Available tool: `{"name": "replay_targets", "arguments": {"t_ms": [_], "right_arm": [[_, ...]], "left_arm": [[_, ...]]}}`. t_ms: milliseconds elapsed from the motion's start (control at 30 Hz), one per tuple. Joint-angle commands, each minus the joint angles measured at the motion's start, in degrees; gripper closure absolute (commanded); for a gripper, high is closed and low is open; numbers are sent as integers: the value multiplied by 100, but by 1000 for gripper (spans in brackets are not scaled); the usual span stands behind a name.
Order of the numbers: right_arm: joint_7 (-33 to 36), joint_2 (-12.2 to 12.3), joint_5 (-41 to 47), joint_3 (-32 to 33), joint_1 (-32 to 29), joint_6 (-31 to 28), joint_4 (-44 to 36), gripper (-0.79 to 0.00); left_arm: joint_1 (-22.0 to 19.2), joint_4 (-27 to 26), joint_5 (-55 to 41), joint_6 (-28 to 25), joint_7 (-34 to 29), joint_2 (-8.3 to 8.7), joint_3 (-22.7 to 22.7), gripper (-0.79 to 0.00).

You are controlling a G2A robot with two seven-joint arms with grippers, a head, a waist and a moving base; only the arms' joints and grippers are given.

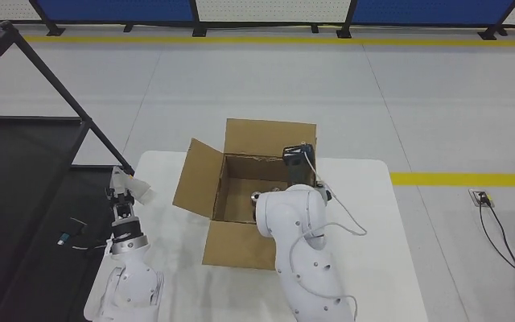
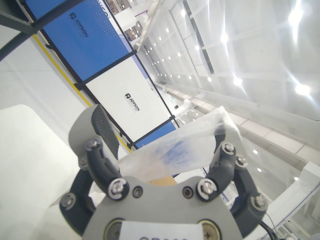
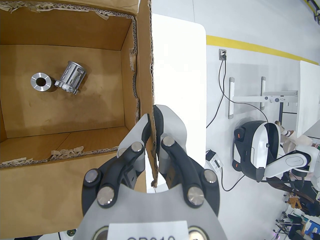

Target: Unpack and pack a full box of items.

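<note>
Box [image 1: 269, 137], brown cardboard, mouth upward; slotted steel sleeve [image 3: 71, 77] lying sideways inside. Right tool [image 3: 152, 121] clenched on upright flap [image 3: 147, 51]; left tool [image 2: 160, 128] spread, translucent bag [image 2: 175, 153] draped across.

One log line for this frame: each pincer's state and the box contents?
left pincer: open, plastic bag draped across it | right pincer: shut on box flap | box: metal ring, slotted metal cylinder inside

white table [image 1: 386, 266], black frame [image 1: 48, 76] beside it, yellow line [image 1: 451, 179] on the floor
</note>
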Motion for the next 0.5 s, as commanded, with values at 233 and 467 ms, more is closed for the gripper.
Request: {"name": "replay_targets", "arguments": {"t_ms": [233, 467], "right_arm": [[0, 122, 178, 286, -212, 9, -305, -345], [0, 178, 191, 223, -341, 0, -573, -348]], "left_arm": [[-55, 22, 60, 37, 7, -12, 84, -785], [-63, -13, 134, 92, 31, -20, 136, -785]]}}
